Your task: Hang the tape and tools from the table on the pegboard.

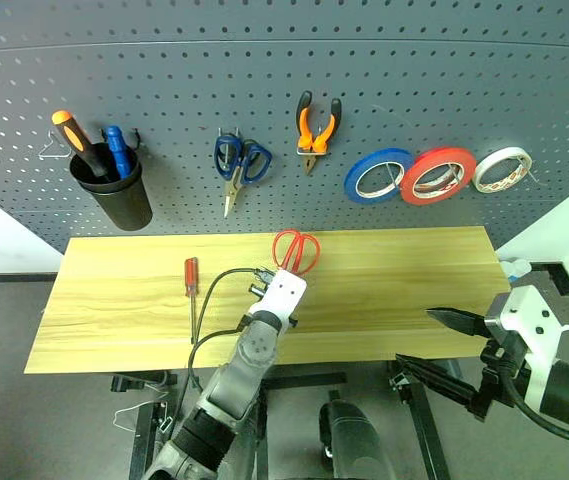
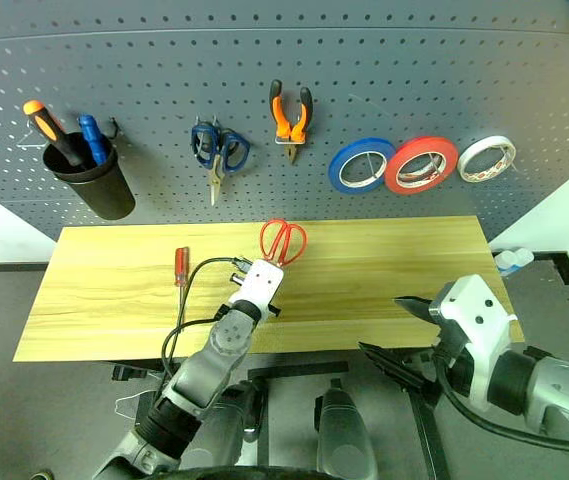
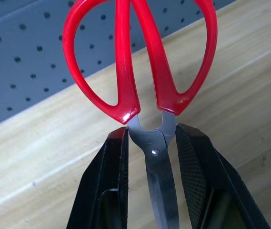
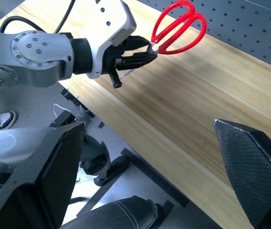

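Hanging above the light wood bench (image 1: 384,290), the red-handled scissors (image 1: 296,250) are being gripped at the pivot by the left gripper (image 3: 152,157), jaws clenched on them. The red-handled screwdriver (image 1: 191,277) is lying on the bench. Pliers (image 1: 317,128) and red tape (image 1: 438,175) are hanging on the pegboard (image 1: 264,80). The right gripper (image 4: 164,171) is hovering off the bench edge, jaws released.

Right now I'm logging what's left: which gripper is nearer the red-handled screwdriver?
Left. The left gripper holds scissors beside the red-handled screwdriver; the right gripper hangs off the table's near right edge.
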Controlling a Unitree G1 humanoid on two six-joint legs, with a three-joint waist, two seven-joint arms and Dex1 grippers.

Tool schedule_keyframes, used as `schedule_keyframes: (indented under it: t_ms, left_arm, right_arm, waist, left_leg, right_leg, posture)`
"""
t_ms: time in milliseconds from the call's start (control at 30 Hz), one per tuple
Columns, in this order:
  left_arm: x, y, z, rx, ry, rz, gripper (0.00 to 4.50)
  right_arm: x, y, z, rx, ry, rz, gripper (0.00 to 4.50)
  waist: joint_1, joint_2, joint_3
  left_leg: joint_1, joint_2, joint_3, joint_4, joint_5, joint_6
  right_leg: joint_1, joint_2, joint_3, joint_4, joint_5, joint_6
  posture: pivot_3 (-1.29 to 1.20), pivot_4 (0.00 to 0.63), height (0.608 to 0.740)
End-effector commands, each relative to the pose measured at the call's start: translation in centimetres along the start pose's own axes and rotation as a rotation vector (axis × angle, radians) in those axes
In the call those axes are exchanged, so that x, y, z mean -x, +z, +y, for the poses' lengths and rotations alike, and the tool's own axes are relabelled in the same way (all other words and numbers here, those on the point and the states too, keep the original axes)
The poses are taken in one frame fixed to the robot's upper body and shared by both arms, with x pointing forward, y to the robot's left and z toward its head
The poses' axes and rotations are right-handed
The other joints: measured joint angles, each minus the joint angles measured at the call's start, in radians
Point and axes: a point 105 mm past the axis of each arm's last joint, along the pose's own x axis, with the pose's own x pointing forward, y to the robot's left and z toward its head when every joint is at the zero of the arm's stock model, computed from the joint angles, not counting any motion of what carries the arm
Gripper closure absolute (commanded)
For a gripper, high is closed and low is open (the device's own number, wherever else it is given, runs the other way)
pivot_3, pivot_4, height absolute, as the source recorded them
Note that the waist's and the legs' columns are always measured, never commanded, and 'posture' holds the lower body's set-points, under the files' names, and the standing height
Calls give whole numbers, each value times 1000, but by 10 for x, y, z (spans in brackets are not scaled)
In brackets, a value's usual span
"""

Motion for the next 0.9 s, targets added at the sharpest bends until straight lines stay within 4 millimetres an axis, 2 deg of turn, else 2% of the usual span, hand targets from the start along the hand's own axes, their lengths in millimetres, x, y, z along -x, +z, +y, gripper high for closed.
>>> schedule_keyframes:
  t_ms: [33, 267, 500, 900]
  left_arm:
    - [6, 17, -2, -65, -29, -139, 3409]
    - [15, 33, 2, -160, -40, -339, 3409]
    - [25, 55, 12, -184, 1, -508, 3409]
    - [52, 84, 53, -278, 196, -766, 3409]
  right_arm:
    - [0, 3, -1, 9, -8, -24, 0]
    - [-1, 3, -3, 11, -18, -32, 0]
    - [-3, 3, -9, 22, -32, -42, 0]
    - [-9, 5, -16, 42, -34, -58, 0]
  waist:
    - [0, 0, 0]
    - [1, 2, -1]
    - [0, 7, -5]
    - [1, 16, -13]
  left_leg:
    - [0, 0, 0, 0, 0, 0]
    - [0, 0, 0, 0, 0, 0]
    - [1, 0, 0, 1, 0, 0]
    - [3, -1, 0, 2, 1, -1]
  right_leg:
    - [0, 0, 0, 0, 0, 0]
    - [0, 0, 0, 0, 0, 0]
    - [1, 0, 0, 1, 0, 0]
    - [3, 1, -1, 2, 1, 1]
  posture:
    - [-156, 239, 740]
    - [-149, 220, 740]
    - [-138, 197, 740]
    - [-114, 172, 740]
